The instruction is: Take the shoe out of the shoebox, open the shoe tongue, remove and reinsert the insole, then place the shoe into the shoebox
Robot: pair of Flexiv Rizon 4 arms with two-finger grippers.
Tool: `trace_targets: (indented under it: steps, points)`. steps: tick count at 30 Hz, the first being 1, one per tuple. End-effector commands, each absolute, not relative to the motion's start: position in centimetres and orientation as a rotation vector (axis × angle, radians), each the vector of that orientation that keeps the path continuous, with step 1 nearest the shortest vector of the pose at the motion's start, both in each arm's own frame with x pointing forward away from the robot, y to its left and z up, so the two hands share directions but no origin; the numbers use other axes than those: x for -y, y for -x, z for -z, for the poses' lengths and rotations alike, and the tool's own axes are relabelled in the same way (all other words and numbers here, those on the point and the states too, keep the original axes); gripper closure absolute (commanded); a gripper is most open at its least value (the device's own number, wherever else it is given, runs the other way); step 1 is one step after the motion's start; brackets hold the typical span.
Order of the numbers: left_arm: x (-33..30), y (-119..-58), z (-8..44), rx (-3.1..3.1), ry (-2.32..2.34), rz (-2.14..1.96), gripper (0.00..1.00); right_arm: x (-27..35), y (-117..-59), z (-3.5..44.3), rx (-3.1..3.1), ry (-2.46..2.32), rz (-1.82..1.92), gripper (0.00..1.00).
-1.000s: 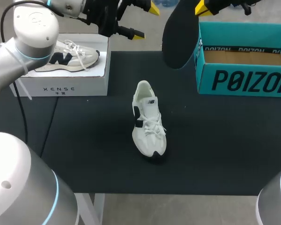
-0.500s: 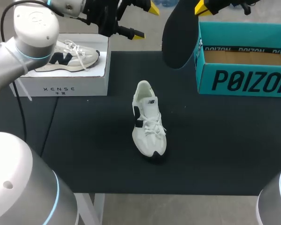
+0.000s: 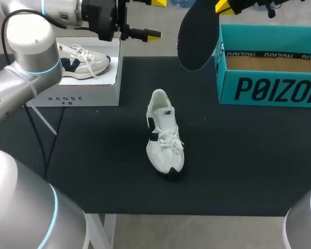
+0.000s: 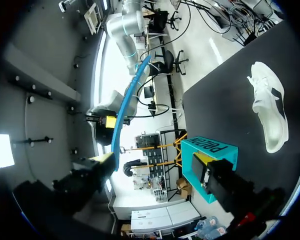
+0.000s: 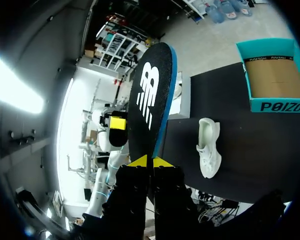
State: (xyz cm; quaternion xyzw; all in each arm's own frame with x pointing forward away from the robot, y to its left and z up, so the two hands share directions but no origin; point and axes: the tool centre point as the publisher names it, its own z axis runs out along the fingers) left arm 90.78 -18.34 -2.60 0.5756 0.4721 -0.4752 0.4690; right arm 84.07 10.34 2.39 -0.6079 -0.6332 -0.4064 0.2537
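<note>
A white shoe lies on its sole in the middle of the black table, toe toward the front edge; it also shows in the wrist views. My right gripper is shut on the heel end of a black insole with a blue rim, held high above the table's back. The teal shoebox stands open at the back right with only bare cardboard showing inside. My left gripper hangs open and holds nothing, above the back left, beside the insole.
A white box at the back left carries a second, cream and navy shoe on top. Bare black table surrounds the white shoe. My left arm reaches over the white box.
My left arm has swung, its elbow shifting toward the front and its gripper rising slightly toward the back. The insole has edged a little left. The shoe and boxes have stayed put.
</note>
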Motion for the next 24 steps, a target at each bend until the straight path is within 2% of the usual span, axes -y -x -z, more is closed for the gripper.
trace_targets:
  steps: [1,10,24]
  points:
    - [19.1,-90.3,1.9,-1.137,-1.436,1.168,0.0,-10.6,-86.0,-2.1,1.713,1.572,1.062,1.0]
    - [20.7,-88.7,0.2,-1.044,-1.429,1.137,0.0,-11.0,-88.2,-1.8,1.706,1.499,0.935,1.0]
    - [23.0,-88.1,0.9,-0.963,-1.414,1.156,0.0,-13.2,-89.8,-1.1,1.745,1.445,0.788,1.0]
